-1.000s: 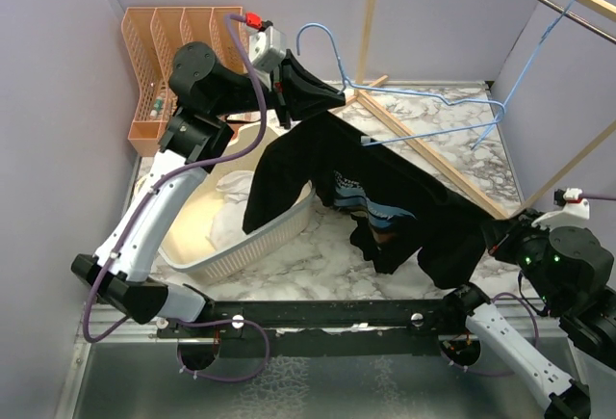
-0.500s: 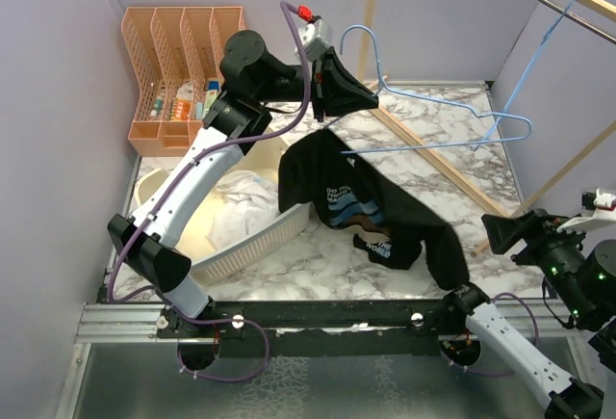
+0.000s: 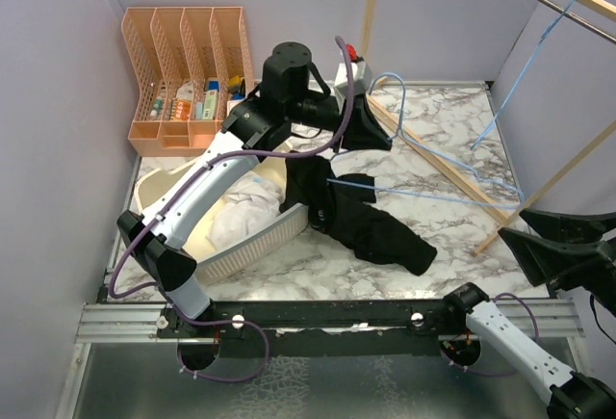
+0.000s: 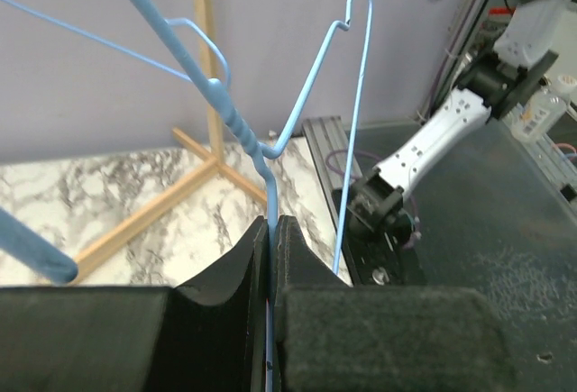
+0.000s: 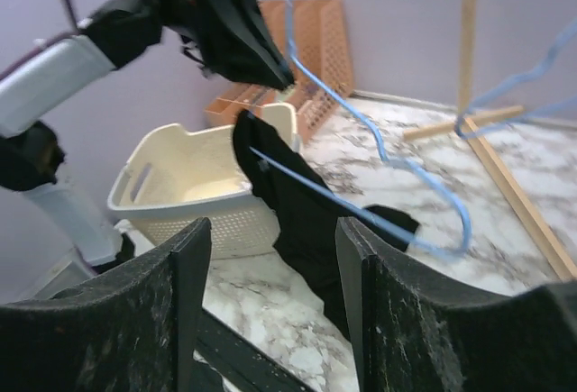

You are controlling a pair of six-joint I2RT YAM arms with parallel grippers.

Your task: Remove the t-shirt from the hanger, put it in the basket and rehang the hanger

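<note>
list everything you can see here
hanger: 1, blue, pinched in the left gripper, shirt hanging from one end
hanger on rail: 1, blue, far right
shirt: 1, black, partly on the table, partly on the hanger
basket: 1, cream, left of the shirt
cloth: white, inside the basket, count unclear
organiser: 1, orange, back left corner
small items: several, mixed colours, in the organiser
rack: 1, bare wood, back right
table: 1, white marble
left gripper: 1, black, shut on the hanger
right gripper: 1, black, open, near right edge, holding nothing
</note>
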